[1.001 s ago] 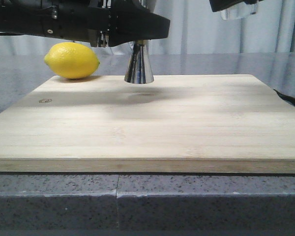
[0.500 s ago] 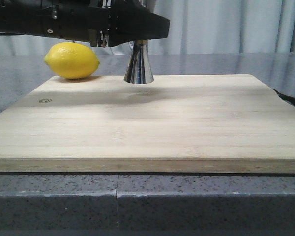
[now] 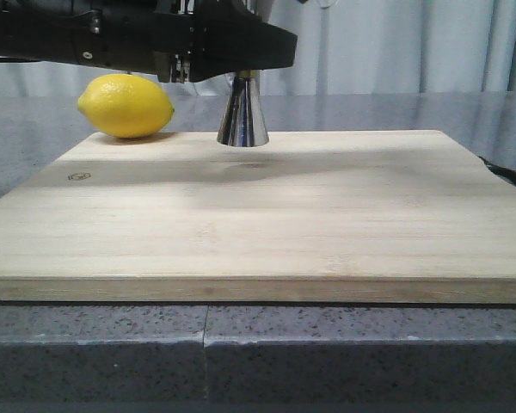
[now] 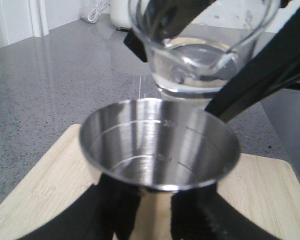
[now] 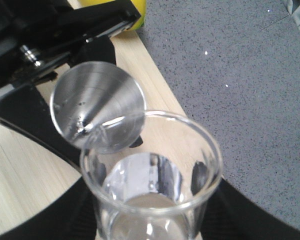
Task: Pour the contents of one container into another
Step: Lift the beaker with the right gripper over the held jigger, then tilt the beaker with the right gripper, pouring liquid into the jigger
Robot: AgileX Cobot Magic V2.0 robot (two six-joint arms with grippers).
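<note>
Pour not yet begun. The steel jigger [image 3: 243,112] is held upright above the cutting board [image 3: 258,215], gripped at its waist by the left pincer [image 3: 208,50]; its cup appears dry. The right pincer [image 5: 152,220] holds the glass beaker [image 4: 202,47], liquid still inside, lip just above the jigger's rim. Remaining: tilt and pour.

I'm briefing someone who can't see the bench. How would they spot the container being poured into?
Start at the pale wooden cutting board; above its far part, right of the lemon, the steel jigger is held in the air. The left gripper is closed around its upper part. It is the only shiny metal, hourglass-shaped cup there; the glass beaker held over it is clear.
</note>
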